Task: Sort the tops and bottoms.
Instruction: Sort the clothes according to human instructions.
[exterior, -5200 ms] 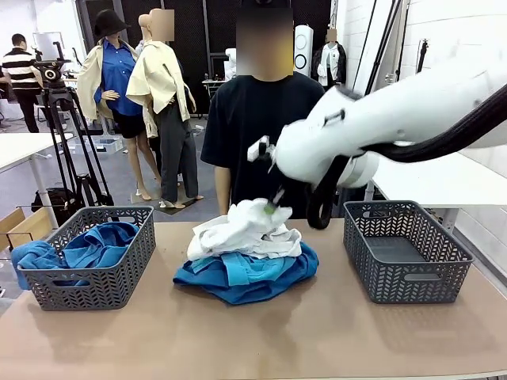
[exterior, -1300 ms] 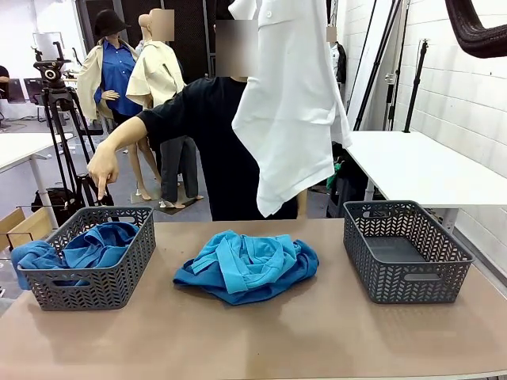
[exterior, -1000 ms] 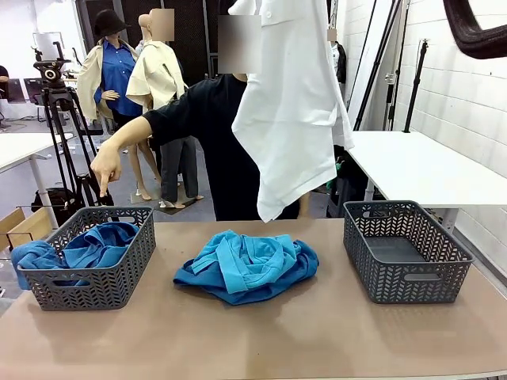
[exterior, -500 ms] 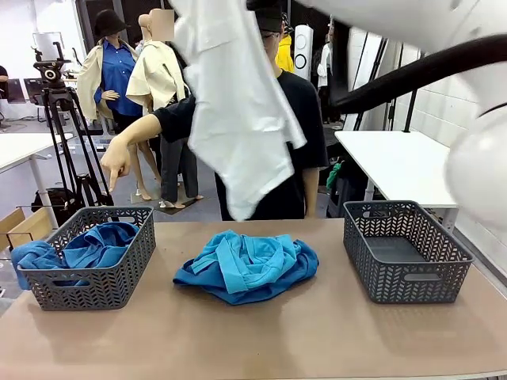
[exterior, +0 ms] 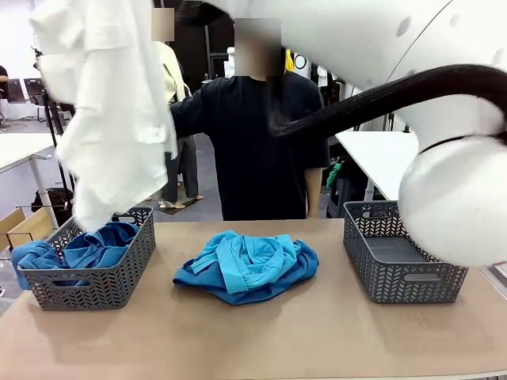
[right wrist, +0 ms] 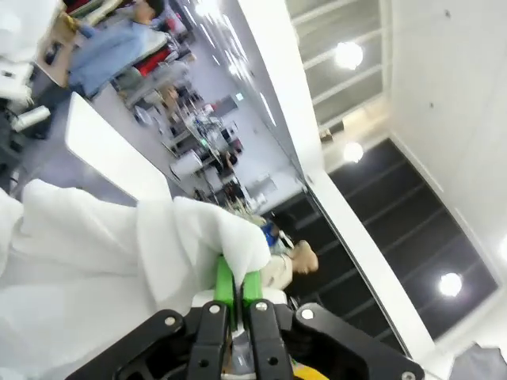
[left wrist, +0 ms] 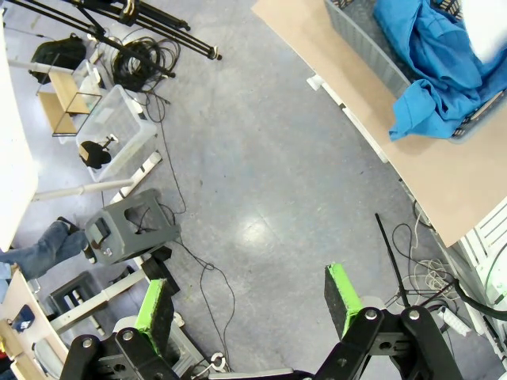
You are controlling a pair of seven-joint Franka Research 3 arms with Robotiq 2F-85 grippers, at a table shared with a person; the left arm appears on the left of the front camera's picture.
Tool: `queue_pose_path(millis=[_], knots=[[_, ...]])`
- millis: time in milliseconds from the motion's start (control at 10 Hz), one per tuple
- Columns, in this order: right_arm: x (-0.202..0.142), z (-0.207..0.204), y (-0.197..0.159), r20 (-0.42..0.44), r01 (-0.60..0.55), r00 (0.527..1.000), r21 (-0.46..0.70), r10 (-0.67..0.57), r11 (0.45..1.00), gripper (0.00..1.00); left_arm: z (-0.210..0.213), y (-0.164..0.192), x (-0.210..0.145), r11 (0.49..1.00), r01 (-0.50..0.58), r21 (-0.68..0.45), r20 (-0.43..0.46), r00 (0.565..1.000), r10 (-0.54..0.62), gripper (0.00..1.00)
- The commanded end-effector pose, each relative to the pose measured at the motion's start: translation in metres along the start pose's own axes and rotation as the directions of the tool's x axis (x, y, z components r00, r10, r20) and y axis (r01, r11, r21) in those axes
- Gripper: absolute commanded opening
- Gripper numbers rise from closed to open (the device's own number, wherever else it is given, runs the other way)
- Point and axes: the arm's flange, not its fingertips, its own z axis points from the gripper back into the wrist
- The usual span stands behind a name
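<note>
- Right gripper: pinched tight on a fold of the white long-sleeved top.
- Hanging from that grip, high at left, over the left basket.
- Left gripper: spread wide, empty, above the floor.

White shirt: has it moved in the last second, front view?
Yes. The white shirt swung left: it hung above the blue pile and now dangles over the left basket.
</note>
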Motion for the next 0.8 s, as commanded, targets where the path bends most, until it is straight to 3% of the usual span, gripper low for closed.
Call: queue_pose_path(millis=[0,400,600,700], knots=[[0.093,-0.250,-0.128,0.068,-0.030,0.997,0.083,0.024,0.996,0.00,0.001,0.000,-0.002,1.000,0.004,0.005,-0.008,1.000,-0.004,1.00],[0.094,-0.280,-0.045,0.117,-0.016,0.993,0.191,-0.007,0.981,0.00,0.001,0.000,-0.002,1.000,0.004,0.005,-0.008,1.000,-0.004,1.00],[0.091,-0.294,-0.055,0.062,-0.006,0.998,0.127,-0.002,0.992,0.00,0.001,0.000,-0.002,1.000,0.004,0.005,-0.008,1.000,-0.004,1.00],[0.094,-0.300,-0.072,-0.026,-0.028,0.999,0.032,0.029,0.999,0.00,0.001,0.000,-0.002,1.000,0.004,0.005,-0.008,1.000,-0.004,1.00]])
